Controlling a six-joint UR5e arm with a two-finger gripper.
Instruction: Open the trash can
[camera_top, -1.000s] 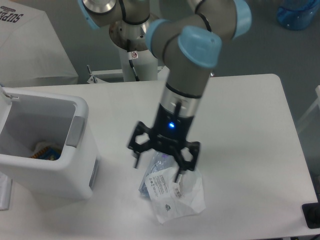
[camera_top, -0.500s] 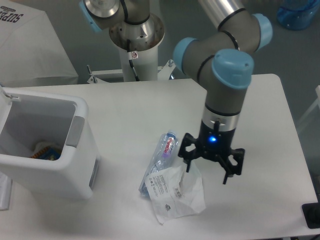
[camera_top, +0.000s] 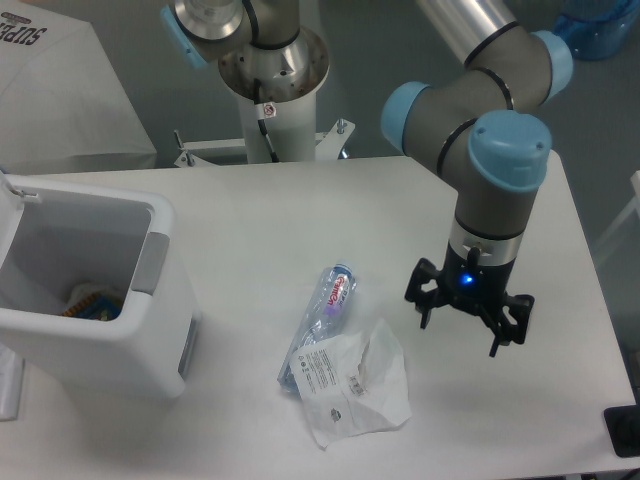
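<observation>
Fixed camera view. My arm (camera_top: 480, 110) reaches in from the upper right and folds down at a blue-capped wrist joint, so the gripper (camera_top: 459, 335) points straight down over the table (camera_top: 250, 210), to the right of the plastic bottle (camera_top: 320, 322); its two black fingers (camera_top: 424, 312) stand spread apart with nothing between them, and a blue light glows on the gripper body; whether the tips touch the tabletop I cannot tell. The trash can (camera_top: 90, 290) sits at the table's left edge, well apart from the bottle and on the far side of it from the gripper; its top is open, the lid (camera_top: 12, 187) raised at the left rear, and something coloured lies at the bottom inside; a grey tab (camera_top: 152, 262) shows on its right wall. A crumpled white wrapper (camera_top: 352, 385) lies touching the bottle's lower end. Compared with a second ago, when I had the gripper directly above bottle and wrapper, it has travelled rightward, clear of both; bottle, wrapper and trash can have kept their places.
</observation>
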